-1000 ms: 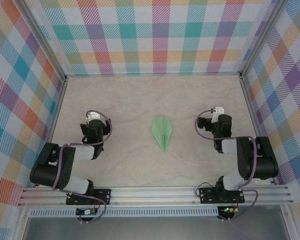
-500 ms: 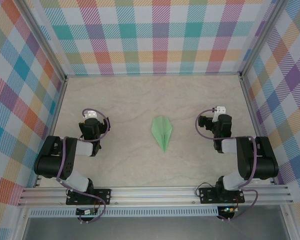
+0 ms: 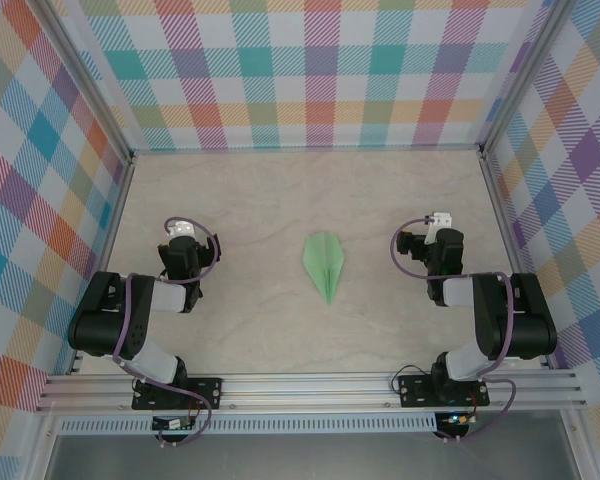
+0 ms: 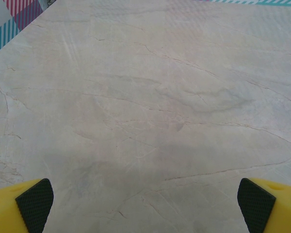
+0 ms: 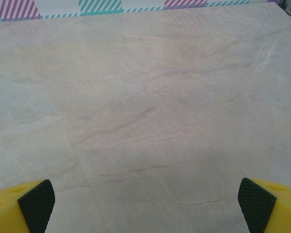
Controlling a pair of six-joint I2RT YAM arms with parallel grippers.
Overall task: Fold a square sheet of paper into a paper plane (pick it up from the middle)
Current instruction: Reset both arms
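**Entry: paper plane (image 3: 325,265).** Pale green dart with a leaf-like outline and a straight centre crease. It lies flat on the table (image 3: 280,190), roughly mid-table, with its sharper tip toward the arm bases. Its place and heading match those of a second ago.

**Changes against the earlier frames.**
- The left arm (image 3: 120,325) has its elbow drawn up from the near rail (image 3: 310,388) compared with a second ago.
- The left claw (image 3: 183,229) has shifted slightly toward the back left. It shows no change over the last half second.
- The right arm (image 3: 500,320) holds the same pose.
- The right claw (image 3: 441,219) has moved by no more than a trifle.

**Plane relative to the claws.** The plane lies between the two claws and roughly level with them. It is well apart from each and touches neither. It sits somewhat nearer the right claw than the left.

**Left claw, wrist view (image 4: 145,204).** The jaws stand wide apart and hold nothing. The yellow fingers with black pads (image 4: 35,204) sit at the lower corners. Bare, veined table surface lies between and ahead of them.

**Right claw, wrist view (image 5: 146,204).** The jaws stand wide apart and hold nothing. The black pads (image 5: 256,201) sit at the lower corners. Bare table lies between them, with a strip of the checked wall (image 5: 99,6) along the top edge.
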